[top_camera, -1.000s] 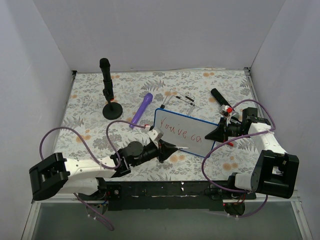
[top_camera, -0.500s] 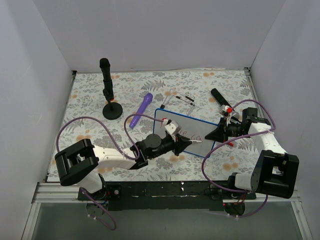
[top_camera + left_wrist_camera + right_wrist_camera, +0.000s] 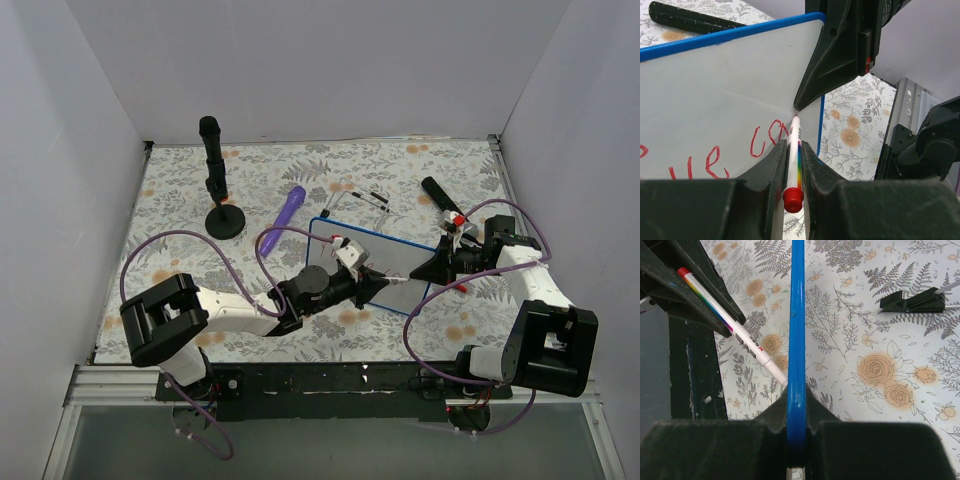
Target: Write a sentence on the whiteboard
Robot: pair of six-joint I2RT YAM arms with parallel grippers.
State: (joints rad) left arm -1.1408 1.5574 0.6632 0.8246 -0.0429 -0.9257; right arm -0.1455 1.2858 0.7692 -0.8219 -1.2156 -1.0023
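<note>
Caller: White walls box in three sides over a floral tablecloth point(image 3: 180, 210). The whiteboard point(image 3: 398, 256) lies right of centre, toward the near edge, with both arms on it. A black stand point(image 3: 215, 185) and a purple cylinder point(image 3: 290, 208) sit off its far-left corner.

Analyst: The right gripper point(image 3: 796, 412) is clamped on the board's right-hand blue rim, steadying it. The left gripper point(image 3: 792, 150) is squeezed tight on a red marker point(image 3: 793, 167), tip down on the white.

Caller: So we're writing!

Analyst: Near the end of the first line, I'd say. From the left wrist, the sentence point(image 3: 762, 141) reads "ue ca", with its start cut off by the frame edge. The tip sits just right of that "a".

Caller: Any room to go on?

Analyst: It's tight. The right gripper's black finger lies on the board face, almost touching the tip, and the blue rim is just beyond it. My read is one more letter at best. After that the marker wants lifting, carrying back left and setting down for a second line. I can't tell how much white is left nearer the arms, because the left gripper hides it. The stand and cylinder are well apart from the writing path.
</note>
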